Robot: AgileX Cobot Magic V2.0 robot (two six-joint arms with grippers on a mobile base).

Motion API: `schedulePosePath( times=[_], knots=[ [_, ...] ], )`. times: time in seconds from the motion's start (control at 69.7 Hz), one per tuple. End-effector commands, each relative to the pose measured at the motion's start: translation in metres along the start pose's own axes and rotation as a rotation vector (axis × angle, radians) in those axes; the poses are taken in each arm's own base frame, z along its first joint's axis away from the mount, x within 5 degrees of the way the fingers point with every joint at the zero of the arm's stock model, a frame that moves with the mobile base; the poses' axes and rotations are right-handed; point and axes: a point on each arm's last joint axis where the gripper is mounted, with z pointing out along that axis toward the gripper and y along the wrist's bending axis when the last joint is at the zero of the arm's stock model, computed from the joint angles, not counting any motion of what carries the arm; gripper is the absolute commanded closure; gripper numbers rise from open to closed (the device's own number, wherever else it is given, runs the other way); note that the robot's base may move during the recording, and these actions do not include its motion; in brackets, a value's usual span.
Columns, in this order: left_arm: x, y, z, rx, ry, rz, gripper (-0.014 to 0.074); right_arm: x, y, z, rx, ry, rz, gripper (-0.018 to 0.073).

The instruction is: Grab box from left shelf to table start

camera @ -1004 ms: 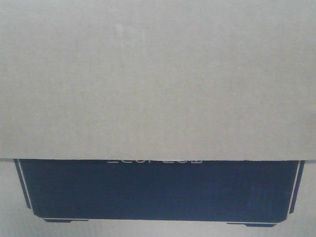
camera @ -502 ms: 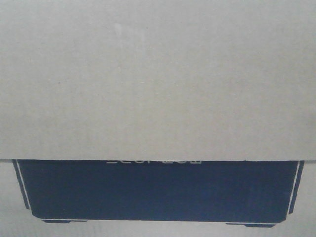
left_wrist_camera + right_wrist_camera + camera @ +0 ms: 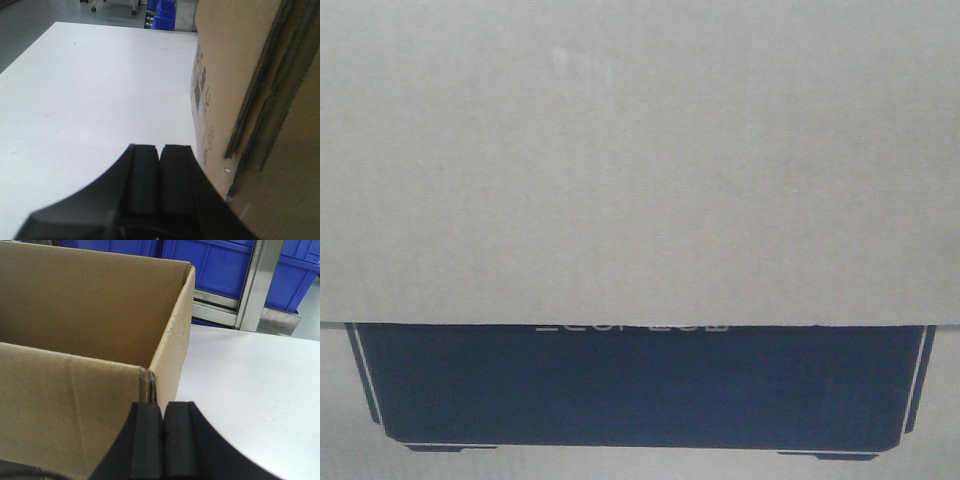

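Nearest in each wrist view is a gripper with its two black pads pressed together and nothing between them. The left gripper (image 3: 160, 152) sits just beside the outer wall of the large brown corrugated cardboard box (image 3: 250, 100), which stands at three o'clock of it. The right gripper (image 3: 161, 412) is at a top corner of the same box, whose wall seam rises at twelve o'clock.

The box rests on the plain white table (image 3: 90, 100), so it is already off the rack. It looks light for its bulk and stiff along the folded corners, but its broad walls would likely bow under a pinch. Smooth board offers little friction, so I judge the best hold to be pressing both side walls inward, low and near the corners, rather than clamping a rim.

The box is open-topped; what shows of its inside holds nothing, though the floor is hidden.

Farther off, at twelve to one o'clock, stand blue plastic bins (image 3: 220, 265) on a silver metal rack (image 3: 257, 285); their contents are not visible.
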Motion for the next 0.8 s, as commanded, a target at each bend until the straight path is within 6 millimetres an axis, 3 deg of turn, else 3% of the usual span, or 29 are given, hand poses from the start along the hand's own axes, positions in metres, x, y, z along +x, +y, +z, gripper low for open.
schedulePosePath(
  times=[0.0,0.244,0.387,0.602,0.789],
  knots=[
    [-0.009,0.0,-0.001,0.001,-0.092,-0.008,0.0696,-0.014,-0.001,-0.002,0.017,-0.097,-0.004,0.0502],
    [-0.009,0.0,-0.001,0.001,-0.092,-0.008,0.0696,-0.015,-0.003,-0.001,0.033,-0.113,-0.02,0.0502],
    [-0.009,0.0,-0.001,0.001,-0.092,-0.008,0.0696,-0.005,-0.006,0.013,0.051,-0.165,0.014,0.0502],
    [-0.009,0.0,-0.001,0.001,-0.092,-0.008,0.0696,0.043,-0.013,0.047,0.084,-0.181,0.089,0.0502],
    [-0.009,0.0,-0.001,0.001,-0.092,-0.008,0.0696,0.081,-0.014,0.062,0.094,-0.134,0.097,0.0502]
  ],
)
